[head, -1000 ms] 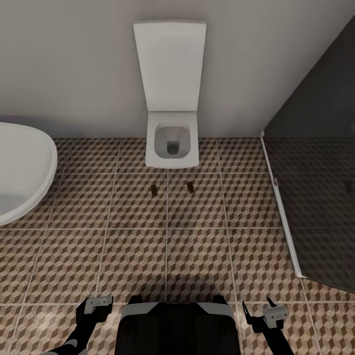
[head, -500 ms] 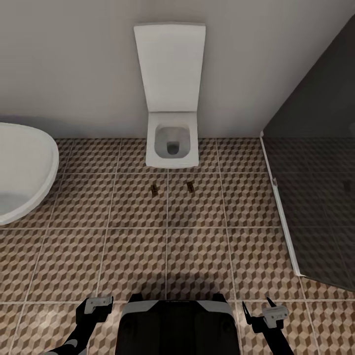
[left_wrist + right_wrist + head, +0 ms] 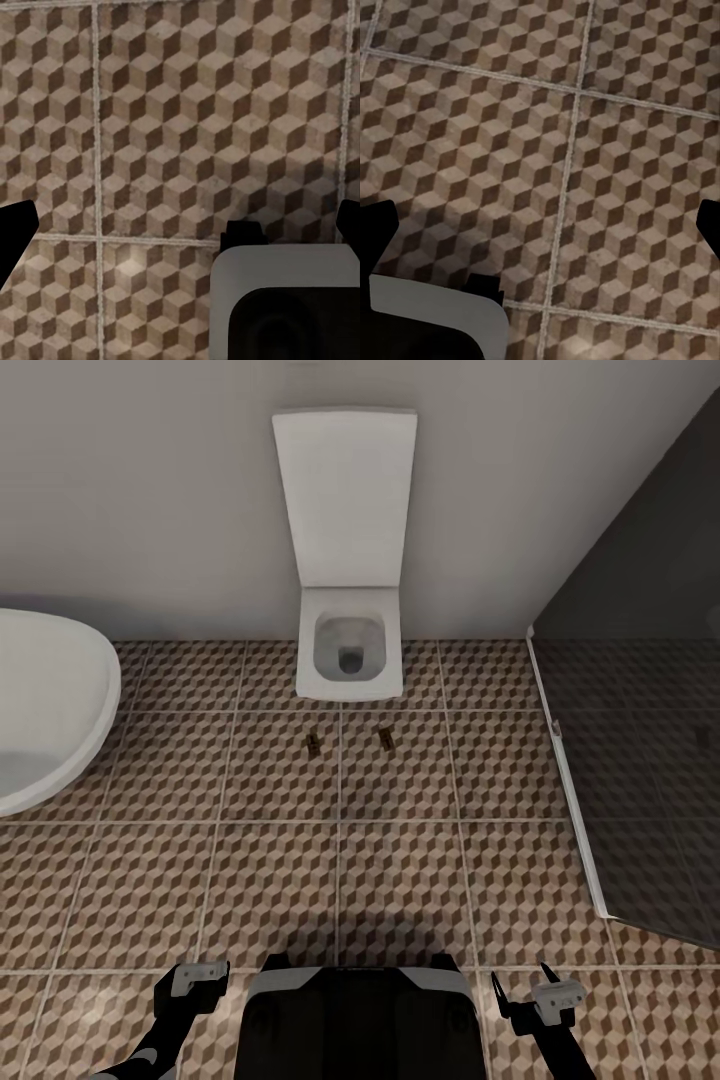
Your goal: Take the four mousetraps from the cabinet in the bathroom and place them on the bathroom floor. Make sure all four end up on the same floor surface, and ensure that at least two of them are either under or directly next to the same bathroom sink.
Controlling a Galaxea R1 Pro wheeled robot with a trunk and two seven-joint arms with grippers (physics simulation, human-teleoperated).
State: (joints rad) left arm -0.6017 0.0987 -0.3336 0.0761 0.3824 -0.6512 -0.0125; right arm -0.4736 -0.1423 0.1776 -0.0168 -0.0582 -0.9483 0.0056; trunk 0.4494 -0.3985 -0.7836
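In the head view, the bathroom floor [image 3: 400,880] of cube-pattern tiles with pale grout lines occupies the lower two thirds of the scene. Two mousetraps lie flat on it, at 12 o'clock from the robot base [image 3: 360,1020]: the left mousetrap [image 3: 314,744] and the right mousetrap [image 3: 385,737], each a small dark-and-tan rectangle too small to show detail. Both rest near the front edge of the white toilet [image 3: 349,655], apart from each other and on adjacent tiles either side of one grout line. The toilet stands against the pale wall [image 3: 150,490] with its lid [image 3: 346,495] raised upright. A white oval sink [image 3: 45,705] sits at 10 o'clock from the base, and a dark glass shower screen [image 3: 640,760] stands at 2 o'clock. The left gripper [image 3: 200,973] is at 9 o'clock beside the base, low over the floor, well apart from the mousetraps. The right gripper [image 3: 540,990] is at 3 o'clock beside the base. In each wrist view the two dark fingertips sit at opposite edges with bare tile between them, so both grippers have jaws spread wide and carry nothing. The left wrist view also shows a pale grey part of the robot body [image 3: 289,300] over the floor.
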